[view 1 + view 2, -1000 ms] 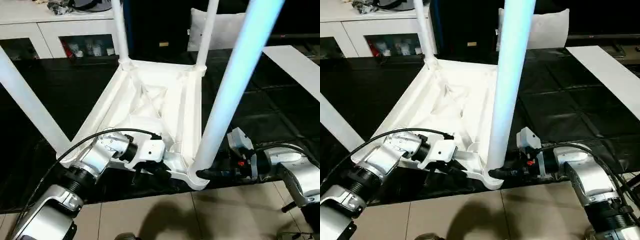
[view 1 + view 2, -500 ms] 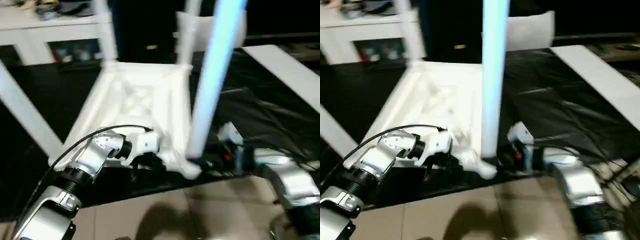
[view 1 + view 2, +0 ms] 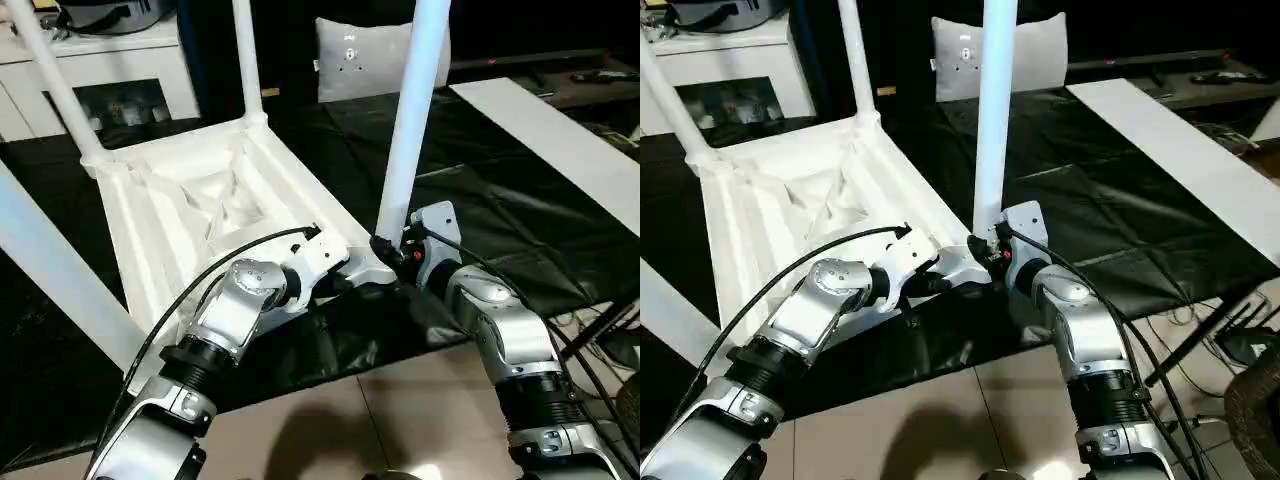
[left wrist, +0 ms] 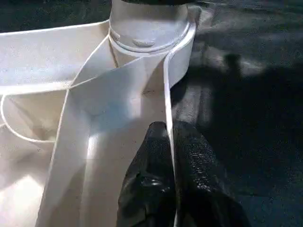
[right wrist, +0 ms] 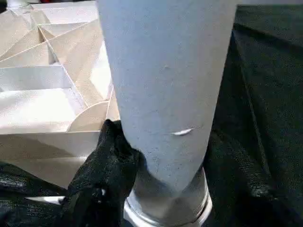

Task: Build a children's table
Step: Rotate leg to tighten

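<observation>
White plastic is what both grippers hold, at the near corner of the upside-down tabletop point(image 3: 190, 215), which lies on the black-covered work surface point(image 3: 480, 190). The left gripper point(image 4: 169, 156) is pinched on the thin side wall of the tabletop, one black finger on each face of it, just before the round corner socket point(image 4: 149, 30). The right gripper point(image 5: 161, 165) is closed around the base of the near leg point(image 3: 410, 120), with one finger point(image 5: 106, 161) against the tube where it enters the socket. This leg stands upright. Farther away, two more legs point(image 3: 245, 55) rise from the far corners, and a fourth point(image 3: 50, 270) leans across the left side. Behind the table are a pillow point(image 3: 375, 60) and a white cabinet point(image 3: 110, 70).
</observation>
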{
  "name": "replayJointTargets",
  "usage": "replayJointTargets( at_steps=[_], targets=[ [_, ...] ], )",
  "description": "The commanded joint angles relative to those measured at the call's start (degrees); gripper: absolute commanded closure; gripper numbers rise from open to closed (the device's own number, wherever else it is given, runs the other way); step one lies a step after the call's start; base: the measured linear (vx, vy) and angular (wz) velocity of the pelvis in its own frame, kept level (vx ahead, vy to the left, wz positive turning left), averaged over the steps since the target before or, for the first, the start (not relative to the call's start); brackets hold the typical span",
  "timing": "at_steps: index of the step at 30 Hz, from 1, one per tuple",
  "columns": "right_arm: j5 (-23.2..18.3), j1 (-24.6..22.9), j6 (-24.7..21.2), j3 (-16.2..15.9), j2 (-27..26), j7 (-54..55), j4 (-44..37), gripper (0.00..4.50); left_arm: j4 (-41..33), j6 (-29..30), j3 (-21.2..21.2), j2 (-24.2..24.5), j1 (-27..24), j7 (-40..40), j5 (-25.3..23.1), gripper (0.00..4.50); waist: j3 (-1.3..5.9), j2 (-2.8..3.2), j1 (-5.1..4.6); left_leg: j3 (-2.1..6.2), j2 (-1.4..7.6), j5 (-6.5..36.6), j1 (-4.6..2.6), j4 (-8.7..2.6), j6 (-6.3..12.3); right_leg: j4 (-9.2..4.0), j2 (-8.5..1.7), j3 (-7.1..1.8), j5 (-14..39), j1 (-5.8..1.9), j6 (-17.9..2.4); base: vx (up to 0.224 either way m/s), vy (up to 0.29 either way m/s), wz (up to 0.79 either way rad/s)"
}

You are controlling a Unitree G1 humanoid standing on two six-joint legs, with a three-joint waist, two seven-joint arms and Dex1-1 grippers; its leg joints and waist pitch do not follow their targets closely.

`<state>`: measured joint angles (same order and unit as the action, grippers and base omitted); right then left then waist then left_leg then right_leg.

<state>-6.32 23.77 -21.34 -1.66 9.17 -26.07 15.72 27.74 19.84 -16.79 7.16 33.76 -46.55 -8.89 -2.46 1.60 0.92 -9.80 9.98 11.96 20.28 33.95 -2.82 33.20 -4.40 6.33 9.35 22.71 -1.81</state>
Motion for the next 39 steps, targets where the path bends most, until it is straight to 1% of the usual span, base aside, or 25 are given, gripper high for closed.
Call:
replayJointTargets(
  at_steps=[1, 3, 4, 5, 6, 8, 9, 11, 12, 13, 15, 16, 17, 19, 20, 22, 23, 27, 28, 31, 32, 33, 34, 37, 39],
  targets=[
    [-0.66, -0.62, 2.01, -1.29, -0.05, -2.03, -0.14, 1.90, -2.73, -1.36, -3.83, -1.52, 0.03, -2.92, 1.03, 4.50, 3.92, -0.60, 0.78, 1.12, 2.87, 3.66, 0.76, -3.30, 5.65, -3.52, -4.88, -3.47, 11.23, -3.79, -10.46, 0.000, 0.000, 0.00],
    [-1.41, -1.72, 3.16, -1.59, 1.53, -5.51, -1.26, 1.87, -2.30, -2.96, -4.16, -0.43, -0.28, -3.81, 0.49, 4.50, 4.04, -0.28, 1.41, 1.06, 3.00, 1.77, 0.66, -3.06, 7.37, -3.08, -4.70, -3.43, 7.08, -3.54, -11.77, 0.000, 0.000, 0.00],
    [-1.41, -1.72, 3.16, -1.59, 1.53, -5.51, -1.26, 1.78, -2.30, -2.96, -4.16, -0.43, -0.28, -3.81, 0.49, 4.50, 4.00, -0.38, 1.53, 0.99, 3.06, 1.72, 0.59, -3.06, 7.67, -3.11, -4.69, -3.47, 6.70, -3.43, -12.00, 0.000, 0.000, 0.00],
    [-2.14, -3.14, 4.25, -1.95, 3.94, -9.65, -2.53, 1.50, -1.64, -5.09, -4.50, 1.06, -0.64, -5.23, 0.17, 4.50, 3.96, -0.30, 1.78, 1.04, 3.14, 1.83, 0.60, -3.10, 7.86, -3.07, -4.73, -3.42, 6.70, -3.50, -12.33, 0.000, 0.000, 0.00],
    [-2.31, -3.41, 4.44, -1.96, 4.42, -10.45, -2.75, 1.50, -1.47, -5.55, -4.61, 1.38, -0.69, -5.51, 0.11, 4.50, 3.83, -0.27, 2.07, 0.92, 3.18, 2.73, 0.51, -3.09, 7.96, -3.28, -4.70, -3.45, 7.64, -3.45, -12.06, 0.000, 0.000, 0.00],
    [-3.59, -4.79, 5.75, -1.89, 7.66, -15.93, -3.85, 1.39, -0.50, -8.03, -4.72, 2.99, -1.01, -7.75, 0.47, 4.50, 3.75, -0.43, 2.60, 0.96, 3.27, 4.26, 0.45, -3.23, 7.68, -3.49, -4.82, -3.40, 9.74, -3.54, -11.39, 0.000, 0.000, 0.00],
    [-4.18, -5.38, 6.69, -1.78, 9.39, -18.59, -4.09, 1.39, 0.21, -10.50, -4.97, 3.92, -1.07, -9.19, 0.57, 4.50, 3.64, -0.35, 2.92, 0.93, 3.23, 5.48, 0.37, -3.26, 7.41, -3.72, -4.84, -3.39, 11.65, -3.43, -10.84, 0.000, 0.000, 0.00],
    [-5.30, -6.05, 7.55, -1.32, 11.43, -21.98, -4.42, 1.02, 1.08, -13.20, -5.70, 5.37, -1.08, -11.42, 0.35, 4.50, 3.48, -0.54, 3.15, 0.88, 3.31, 6.85, 0.22, -3.42, 6.63, -4.05, -4.84, -3.43, 14.04, -3.30, -10.09, 0.000, 0.000, 0.00],
    [-5.30, -6.05, 7.55, -1.32, 11.43, -21.98, -4.42, 1.03, 1.08, -13.20, -5.70, 5.37, -1.08, -11.42, 0.35, 4.50, 3.49, -0.55, 3.26, 0.91, 3.37, 7.58, 0.06, -3.53, 6.13, -4.05, -4.89, -3.49, 15.07, -3.33, -9.82, 0.000, 0.000, 0.00],
    [-5.99, -6.38, 7.98, -1.03, 12.76, -24.00, -4.54, 1.03, 1.23, -15.19, -6.27, 6.38, -1.18, -13.37, 0.56, 4.50, 3.45, -0.61, 3.38, 0.95, 3.31, 7.71, 0.12, -3.55, 6.02, -4.12, -4.92, -3.46, 15.48, -3.34, -9.64, 0.000, 0.000, 0.00],
    [-7.22, -6.94, 8.48, -0.75, 15.59, -28.62, -4.76, 0.76, 1.13, -17.48, -7.59, 8.47, -1.24, -17.30, 0.95, 4.50, 3.49, -0.55, 3.79, 0.97, 3.50, 7.97, -0.06, -3.64, 5.62, -4.06, -4.88, -3.51, 15.88, -3.24, -9.26, 0.000, 0.000, 0.00],
    [-7.22, -6.94, 8.48, -0.75, 15.59, -28.62, -4.76, 0.63, 1.13, -17.48, -7.59, 8.47, -1.24, -17.30, 0.95, 4.50, 3.51, -0.51, 4.07, 1.00, 3.57, 7.81, -0.17, -3.64, 5.59, -4.02, -4.94, -3.56, 15.73, -3.19, -9.21, 0.000, 0.000, 0.00],
    [-8.05, -7.44, 7.84, -1.40, 18.10, -33.07, -5.59, 0.63, 1.35, -19.75, -8.83, 10.10, -1.02, -20.65, 0.85, 4.50, 3.42, -0.46, 4.15, 0.93, 3.62, 7.73, -0.23, -3.69, 5.42, -3.90, -4.89, -3.60, 15.14, -3.04, -9.68, 0.000, 0.000, 0.00],
    [-9.03, -7.75, 7.36, -2.18, 20.40, -37.02, -6.05, 0.54, 1.98, -22.51, -9.79, 11.33, -0.75, -23.93, 1.07, 4.50, 3.54, -0.51, 4.54, 0.89, 3.61, 7.67, -0.16, -3.60, 5.80, -3.76, -4.90, -3.60, 14.25, -3.29, -9.79, 0.000, 0.000, 0.00],
    [-9.98, -7.91, 6.33, -2.43, 21.44, -39.19, -6.50, 0.54, 2.13, -23.95, -10.31, 11.92, -0.67, -25.69, 1.26, 4.50, 3.58, -0.38, 4.78, 0.89, 3.56, 7.43, -0.10, -3.54, 6.17, -3.73, -4.80, -3.48, 13.85, -3.36, -9.94, 0.000, 0.000, 0.00],
    [-10.92, -8.15, 5.61, -3.00, 22.76, -42.00, -7.32, 0.54, 1.97, -25.51, -11.20, 12.70, -0.63, -28.61, 1.71, 4.50, 3.60, -0.42, 5.01, 0.86, 3.68, 7.06, -0.07, -3.52, 6.36, -3.58, -4.85, -3.53, 13.21, -3.30, -10.11, 0.000, 0.000, 0.00],
    [-11.17, -8.20, 5.74, -3.35, 23.37, -43.38, -7.47, 0.71, 1.96, -26.13, -11.73, 13.05, -0.55, -30.13, 1.98, 4.50, 3.68, -0.53, 5.28, 0.81, 3.75, 6.61, -0.02, -3.43, 6.43, -3.39, -4.98, -3.53, 12.78, -3.31, -10.42, 0.000, 0.000, 0.00],
    [-11.86, -7.85, 5.83, -4.08, 24.08, -45.88, -7.07, 1.01, 1.87, -27.28, -12.62, 13.19, -0.36, -33.54, 3.08, 4.50, 3.70, -0.41, 5.86, 0.81, 3.92, 6.66, -0.21, -3.50, 5.73, -3.40, -5.03, -3.51, 13.45, -3.10, -10.79, 0.000, 0.000, 0.00],
    [-12.30, -7.74, 5.30, -4.59, 24.37, -47.26, -7.14, 1.12, 2.02, -28.04, -13.12, 13.22, -0.06, -34.55, 3.05, 4.50, 3.67, -0.80, 5.88, 0.76, 3.83, 6.79, -0.20, -3.51, 5.81, -3.54, -4.97, -3.47, 13.81, -3.15, -10.64, 0.000, 0.000, 0.00],
    [-12.80, -7.75, 4.44, -5.78, 24.81, -49.61, -7.37, 1.28, 2.43, -29.44, -13.94, 13.24, 0.64, -36.35, 2.71, 4.50, 3.71, -0.62, 6.14, 0.81, 3.89, 6.70, -0.18, -3.49, 5.62, -3.48, -5.08, -3.52, 14.18, -3.15, -10.41, 0.000, 0.000, 0.00],
    [-12.88, -7.75, 4.23, -6.03, 24.85, -50.05, -7.33, 1.45, 2.49, -29.59, -13.98, 13.20, 0.76, -36.81, 2.74, 4.50, 3.74, -0.70, 6.21, 0.78, 3.84, 6.71, -0.14, -3.46, 5.55, -3.44, -5.10, -3.53, 14.31, -3.21, -10.22, 0.000, 0.000, 0.00],
    [-13.08, -7.73, 3.87, -6.31, 24.69, -50.50, -7.25, 1.45, 2.53, -29.73, -14.11, 13.17, 0.88, -37.27, 2.72, 4.50, 3.71, -0.94, 6.31, 0.76, 3.82, 6.49, -0.13, -3.47, 5.56, -3.49, -5.10, -3.50, 14.65, -3.22, -10.04, 0.000, 0.000, 0.00],
    [-13.18, -7.71, 3.68, -6.43, 24.58, -50.72, -7.20, 1.62, 2.58, -29.82, -14.20, 13.17, 0.94, -37.45, 2.74, 4.50, 3.72, -0.89, 6.40, 0.78, 3.78, 6.29, -0.12, -3.47, 5.63, -3.45, -5.07, -3.49, 14.76, -3.23, -9.99, 0.000, 0.000, 0.00],
    [-13.35, -7.56, 3.67, -6.79, 24.29, -51.14, -6.88, 1.76, 2.71, -29.97, -14.37, 13.12, 1.05, -37.91, 2.86, 4.50, 3.71, -0.84, 6.60, 0.76, 3.80, 6.20, -0.15, -3.45, 5.41, -3.55, -5.06, -3.49, 15.55, -3.09, -9.55, 0.000, 0.000, 0.00],
    [-13.67, -7.54, 3.46, -7.00, 24.16, -51.49, -6.82, 2.03, 2.78, -29.98, -14.40, 12.99, 1.07, -38.01, 2.90, 4.50, 3.76, -0.81, 6.76, 0.79, 3.85, 5.95, -0.17, -3.46, 5.21, -3.50, -5.07, -3.50, 15.22, -3.09, -9.49, 0.000, 0.000, 0.00]
  ],
)
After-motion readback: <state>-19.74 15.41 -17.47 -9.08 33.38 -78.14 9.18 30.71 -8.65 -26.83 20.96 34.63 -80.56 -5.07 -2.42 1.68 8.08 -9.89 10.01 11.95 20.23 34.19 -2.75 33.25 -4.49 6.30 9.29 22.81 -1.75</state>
